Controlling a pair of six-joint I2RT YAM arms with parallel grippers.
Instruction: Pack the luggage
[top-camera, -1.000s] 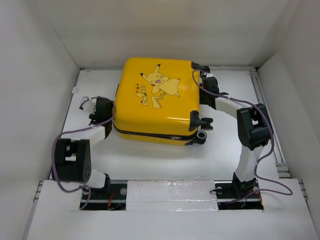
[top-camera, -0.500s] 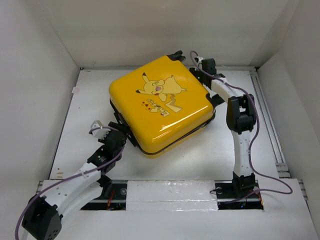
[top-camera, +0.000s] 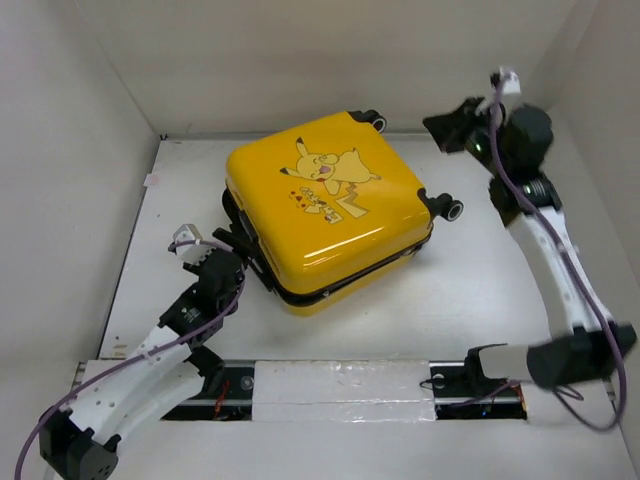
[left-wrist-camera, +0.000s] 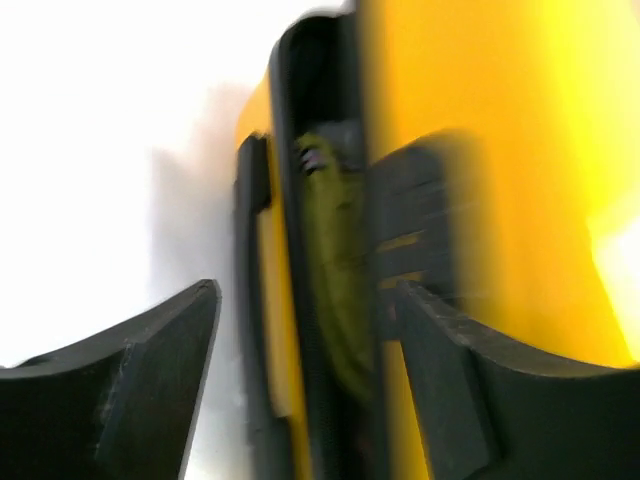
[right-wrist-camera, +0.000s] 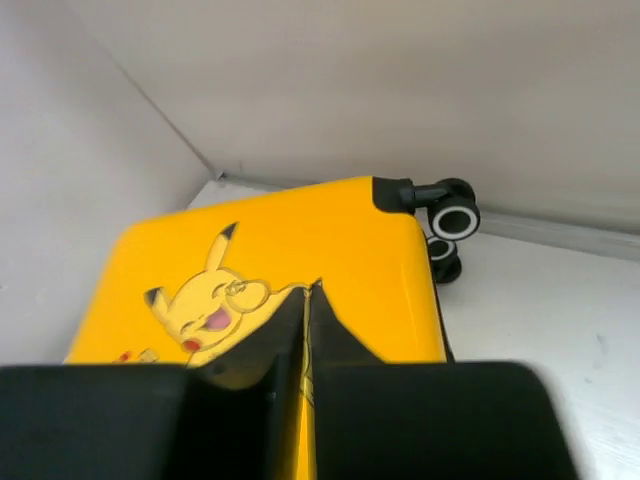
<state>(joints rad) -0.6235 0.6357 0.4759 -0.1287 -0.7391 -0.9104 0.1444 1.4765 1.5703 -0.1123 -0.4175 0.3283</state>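
Since half a second before, the right arm had swung up and away from the luggage (top-camera: 325, 205), which had itself turned a little on the table (top-camera: 480, 290), while the left arm stayed low at its near-left corner.

From the camera overhead, the yellow case lay flat and slightly open, print side up, turned at an angle in the middle of the white table. Its black wheels (top-camera: 445, 207) stuck out on the far and right sides. The left gripper (top-camera: 238, 262) sat right at the near-left edge of the case, by the black zip band. The right gripper (top-camera: 450, 125) hung high near the back wall, well apart from the case, with nothing in it.

Through the left wrist camera, blurred as it was, the two dark fingers (left-wrist-camera: 140, 390) stood wide apart. The edge of the case filled the space between and beyond them. I could make out the yellow shell (left-wrist-camera: 520, 180), the black band and an olive-green something (left-wrist-camera: 335, 250) showing in the seam. I could not tell whether the fingers touched the case.

Through the right wrist camera, the fingers (right-wrist-camera: 250, 370) looked almost pressed together, only a thin slit between their tips, holding nothing. Below them lay the case's printed lid (right-wrist-camera: 290, 270), with two wheels (right-wrist-camera: 450, 220) at its far corner by the wall.
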